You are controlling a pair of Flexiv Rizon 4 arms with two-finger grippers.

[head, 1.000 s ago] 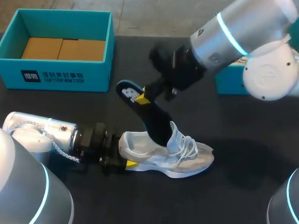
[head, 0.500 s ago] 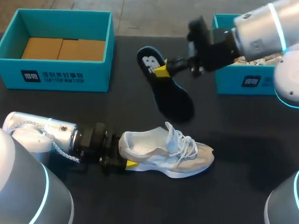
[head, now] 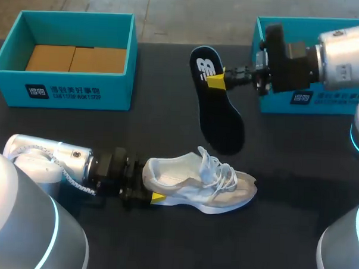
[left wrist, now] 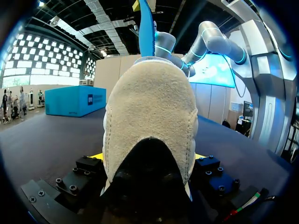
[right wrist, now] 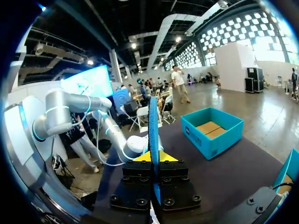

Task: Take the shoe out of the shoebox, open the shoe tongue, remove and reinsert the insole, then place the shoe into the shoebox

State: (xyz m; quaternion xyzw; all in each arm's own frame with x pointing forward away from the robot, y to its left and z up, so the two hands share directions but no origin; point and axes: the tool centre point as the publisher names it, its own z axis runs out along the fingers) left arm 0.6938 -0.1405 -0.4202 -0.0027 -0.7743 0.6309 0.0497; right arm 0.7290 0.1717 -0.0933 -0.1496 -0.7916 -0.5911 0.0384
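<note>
Change: insole (head: 221,112) has come out of the shoe (head: 198,183) and now hangs beyond its laces. The right gripper (head: 216,81) has drawn back with it. The shoe and left gripper (head: 147,196) are unmoved.
Insole: dark with a blue edge and a pale logo at the heel end. The toe end is lowest, nearest the shoe's tongue.
Shoe: pale grey-white trainer standing on its sole on the black table (head: 103,250), laces loose.
Right gripper: clamped on the insole's heel end, a yellow tip on each face. The arm is level, beyond the shoe.
Left gripper: closed on the shoe's heel, one finger on either side. The arm lies low behind the heel.
Shoebox (head: 62,92): teal, open, beyond the shoe's heel and well apart.
</note>
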